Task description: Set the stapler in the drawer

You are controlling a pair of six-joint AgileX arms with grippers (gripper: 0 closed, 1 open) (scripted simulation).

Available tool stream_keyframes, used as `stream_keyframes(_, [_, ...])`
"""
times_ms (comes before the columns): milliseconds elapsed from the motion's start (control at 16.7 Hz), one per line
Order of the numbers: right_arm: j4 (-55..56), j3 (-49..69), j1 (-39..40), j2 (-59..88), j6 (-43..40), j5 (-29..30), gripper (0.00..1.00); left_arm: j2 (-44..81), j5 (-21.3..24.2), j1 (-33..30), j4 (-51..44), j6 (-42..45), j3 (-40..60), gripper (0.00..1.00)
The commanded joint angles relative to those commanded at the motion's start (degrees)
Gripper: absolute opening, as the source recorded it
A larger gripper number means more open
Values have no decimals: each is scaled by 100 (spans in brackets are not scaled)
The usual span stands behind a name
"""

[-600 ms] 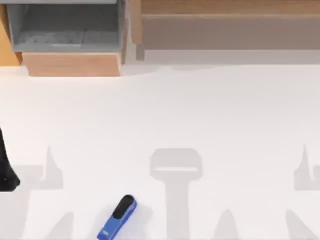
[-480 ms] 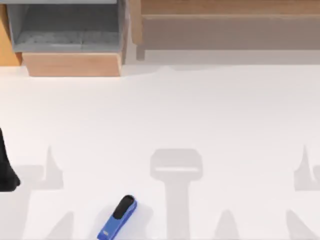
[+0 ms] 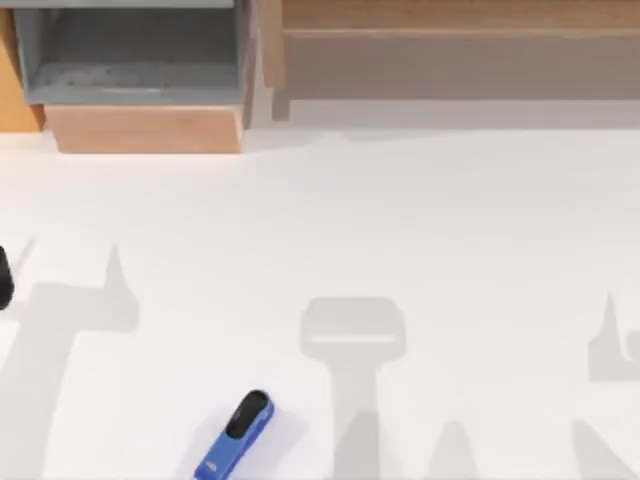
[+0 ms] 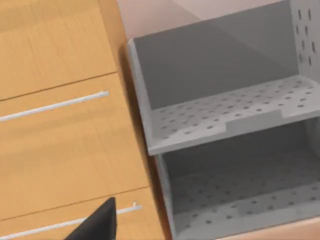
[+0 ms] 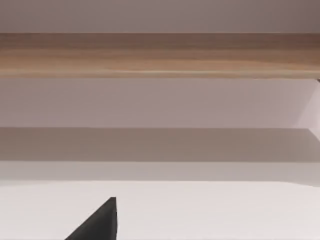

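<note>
One stapler (image 3: 236, 437) is lying untouched on the white counter (image 3: 420, 220) at the lower left of the top view, its black rounded end pointing up and to the right, exactly where it lay half a second ago. The change is at the left edge: the left arm's dark shape (image 3: 4, 277) is now sitting higher along that edge and showing less of itself than before, and its shadow has shifted up with it. Whether the left tool is released or clenched cannot be told. A shelf (image 3: 140, 128) is standing open at the upper left, grey inside with a tan base. A tiny label near the stapler's blue tip is too small to read.
</note>
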Motion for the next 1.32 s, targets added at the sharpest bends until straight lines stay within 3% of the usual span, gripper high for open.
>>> stream_keyframes(720, [0, 0, 0, 0, 0, 0, 100, 7234, 1457, 1009, 3390, 4479, 3249, 100])
stream_keyframes(1020, [0, 0, 0, 0, 0, 0, 100, 9289, 1843, 1589, 4481, 6175, 4195, 100])
stream_keyframes(1320, [0, 0, 0, 0, 0, 0, 100, 10614, 2056, 2059, 5210, 7343, 4796, 100])
